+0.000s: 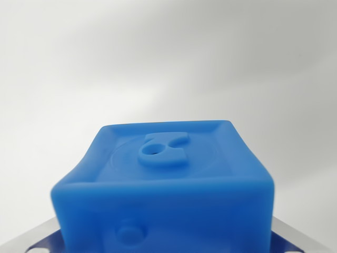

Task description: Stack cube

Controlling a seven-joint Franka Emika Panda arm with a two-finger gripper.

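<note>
Blue cube (168,184) sits close between the metal fingers (42,237).

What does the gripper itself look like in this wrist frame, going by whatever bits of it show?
Little of it shows. Only two pale, silvery-grey metal pieces peek out at the bottom corners, one at the wrist view's left and one at the wrist view's right, each with small dark holes or slots. The blue cube hides the rest. No cables, markings or fingertips are visible.
</note>
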